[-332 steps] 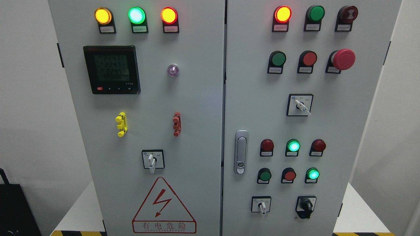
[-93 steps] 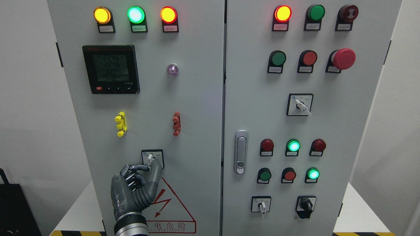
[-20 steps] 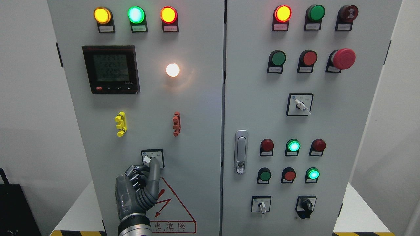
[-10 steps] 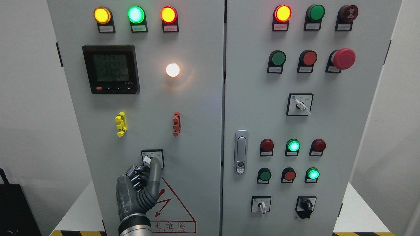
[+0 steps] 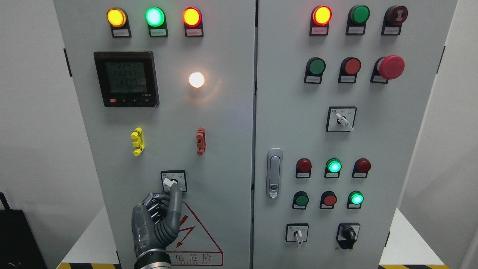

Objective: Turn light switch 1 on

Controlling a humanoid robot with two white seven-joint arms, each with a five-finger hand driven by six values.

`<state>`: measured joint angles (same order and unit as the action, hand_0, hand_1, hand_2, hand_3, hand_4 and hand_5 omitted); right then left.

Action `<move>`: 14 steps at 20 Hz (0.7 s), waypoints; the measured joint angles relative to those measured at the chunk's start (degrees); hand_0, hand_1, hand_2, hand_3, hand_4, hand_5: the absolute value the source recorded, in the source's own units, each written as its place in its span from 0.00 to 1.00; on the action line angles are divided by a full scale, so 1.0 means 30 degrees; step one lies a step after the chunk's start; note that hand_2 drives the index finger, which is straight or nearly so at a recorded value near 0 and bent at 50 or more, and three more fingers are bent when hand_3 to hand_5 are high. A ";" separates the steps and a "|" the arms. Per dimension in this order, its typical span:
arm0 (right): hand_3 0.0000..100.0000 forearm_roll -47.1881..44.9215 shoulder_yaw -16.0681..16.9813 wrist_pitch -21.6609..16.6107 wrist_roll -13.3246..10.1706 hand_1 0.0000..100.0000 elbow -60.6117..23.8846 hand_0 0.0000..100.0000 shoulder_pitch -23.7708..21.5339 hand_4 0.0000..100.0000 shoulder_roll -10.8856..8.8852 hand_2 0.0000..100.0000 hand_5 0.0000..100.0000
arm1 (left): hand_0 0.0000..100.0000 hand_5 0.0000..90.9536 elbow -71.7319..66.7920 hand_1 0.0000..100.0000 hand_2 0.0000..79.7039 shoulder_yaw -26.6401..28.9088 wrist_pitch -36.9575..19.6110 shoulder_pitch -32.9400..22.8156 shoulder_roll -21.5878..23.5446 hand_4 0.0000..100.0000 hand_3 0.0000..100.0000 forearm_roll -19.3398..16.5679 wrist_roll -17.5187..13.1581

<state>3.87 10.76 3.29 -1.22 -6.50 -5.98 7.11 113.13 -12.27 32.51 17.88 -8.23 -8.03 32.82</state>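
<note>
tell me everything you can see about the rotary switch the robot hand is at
The rotary switch sits low on the left cabinet door, above the warning triangle. It has a square black-framed plate with small labels too small to read and a white lever angled up-left. A finger of the left hand reaches its lower edge.

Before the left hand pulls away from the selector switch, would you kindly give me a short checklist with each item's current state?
1. Round lamp beside the digital meter lit: ok, it glows white.
2. Selector switch turned: ok, its white handle points to the upper left.
3. Left hand free of the handle: not ok, a raised finger reaches the knob from below.
4. Whether that finger presses on the knob: cannot tell.
5. Retreat path downward: ok, only the warning triangle sticker lies flat behind the hand.
6. Right hand: cannot tell, out of view.
</note>
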 measured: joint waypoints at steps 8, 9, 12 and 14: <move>0.00 0.0000 0.0001 0.0000 0.0000 0.00 0.0000 0.00 0.0000 0.00 0.0000 0.00 0.00 | 0.00 0.97 0.0012 0.41 0.86 -0.0112 -0.1613 -0.1298 0.0111 1.00 1.00 0.0009 -0.0175; 0.00 0.0000 0.0001 0.0002 0.0000 0.00 0.0000 0.00 0.0000 0.00 0.0000 0.00 0.00 | 0.00 0.97 0.0014 0.41 0.87 -0.0127 -0.1996 -0.1555 0.0137 1.00 1.00 0.0010 -0.0241; 0.00 0.0000 0.0000 0.0010 0.0000 0.00 0.0000 0.00 0.0000 0.00 0.0000 0.00 0.00 | 0.00 0.97 0.0020 0.39 0.87 -0.0151 -0.3241 -0.2802 0.0246 1.00 1.00 0.0007 -0.0704; 0.00 0.0000 -0.0001 0.0012 0.0000 0.00 0.0000 0.00 0.0000 0.00 -0.0001 0.00 0.00 | 0.00 0.97 0.0014 0.38 0.85 -0.0145 -0.4448 -0.3874 0.0349 1.00 1.00 -0.0002 -0.1076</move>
<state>3.87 10.76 3.32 -1.22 -6.51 -5.98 7.10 113.17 -12.70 19.17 6.26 -7.18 -8.04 29.59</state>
